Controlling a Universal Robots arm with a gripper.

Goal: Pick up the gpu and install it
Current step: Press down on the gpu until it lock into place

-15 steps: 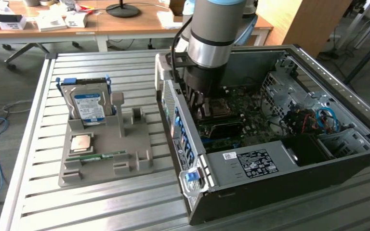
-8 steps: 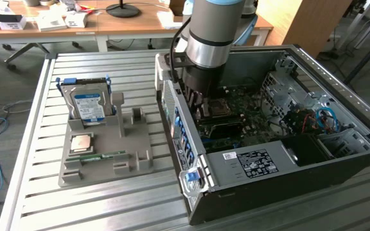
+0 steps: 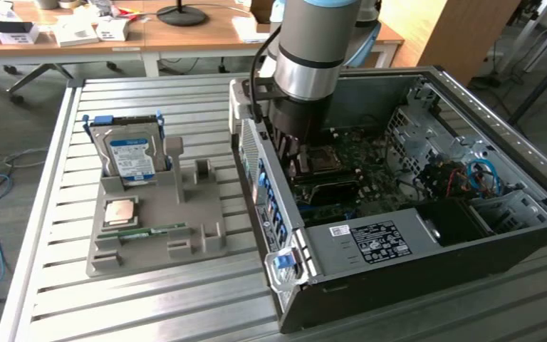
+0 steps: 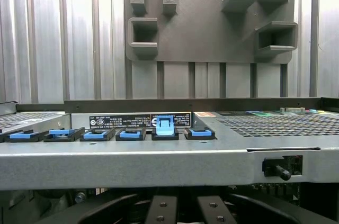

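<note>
The gripper point(image 3: 298, 153) reaches down inside the open computer case point(image 3: 501, 142) over the motherboard point(image 3: 350, 167). The gpu cannot be made out, nor whether the fingers are open.

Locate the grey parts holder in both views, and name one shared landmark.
Exterior view: the grey parts holder lies on the slatted table, to the exterior view's left of the computer case.
Wrist view: the holder lies beyond the case's edge.
Shared landmark: the row of blue clips.

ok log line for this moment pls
arm: reaching down into open pc case | wrist over motherboard | hard drive upright in grey fixture | gpu: not identifiable
</note>
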